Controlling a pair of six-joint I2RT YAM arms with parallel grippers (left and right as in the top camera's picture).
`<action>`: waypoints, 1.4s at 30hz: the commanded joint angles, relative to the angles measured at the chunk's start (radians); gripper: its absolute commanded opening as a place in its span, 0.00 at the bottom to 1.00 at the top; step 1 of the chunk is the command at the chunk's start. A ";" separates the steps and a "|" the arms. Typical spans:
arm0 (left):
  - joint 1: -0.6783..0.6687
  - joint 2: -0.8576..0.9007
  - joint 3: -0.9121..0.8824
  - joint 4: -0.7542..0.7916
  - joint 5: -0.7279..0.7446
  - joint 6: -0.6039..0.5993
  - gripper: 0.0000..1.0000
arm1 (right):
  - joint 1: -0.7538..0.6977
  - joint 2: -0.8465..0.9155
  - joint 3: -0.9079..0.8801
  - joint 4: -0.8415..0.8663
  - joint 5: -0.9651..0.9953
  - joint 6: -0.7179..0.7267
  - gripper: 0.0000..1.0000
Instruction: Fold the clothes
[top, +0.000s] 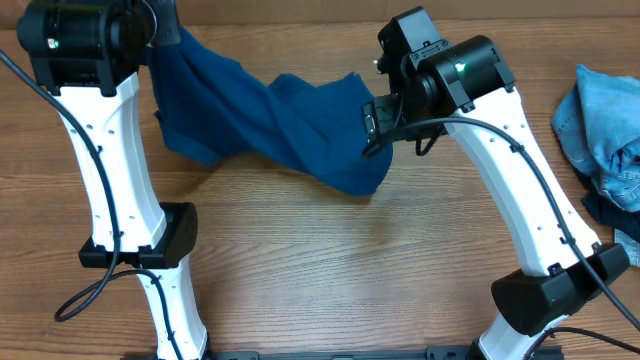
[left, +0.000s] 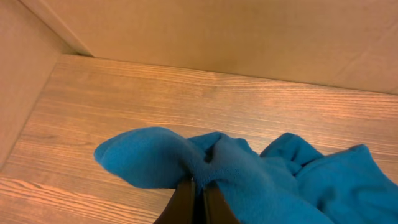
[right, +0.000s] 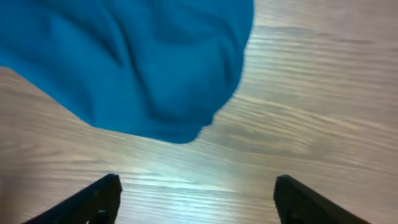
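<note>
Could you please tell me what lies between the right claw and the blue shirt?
Just bare table between right claw and shirt, per the right wrist view.

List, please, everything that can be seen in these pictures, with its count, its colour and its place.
blue shirt: one, deep blue, bunched at the far middle of the table, one end raised
denim garment: one, light blue, crumpled at the right edge
table: one, light brown wood, under everything
left arm, right arm: two, white with black joints, at the near sides
left hand: one, black, shut on the blue shirt
right hand: one, black, open, empty, beside the shirt's lower end
</note>
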 joint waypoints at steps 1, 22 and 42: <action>0.006 -0.032 0.012 0.006 -0.026 -0.010 0.04 | -0.003 -0.023 -0.113 0.071 -0.055 0.042 0.91; 0.007 -0.060 0.012 0.036 -0.051 -0.010 0.04 | 0.066 0.011 -0.529 0.455 -0.303 -0.128 1.00; 0.007 -0.088 0.012 0.067 -0.052 -0.010 0.04 | -0.042 0.067 -0.438 0.679 0.261 -0.105 0.07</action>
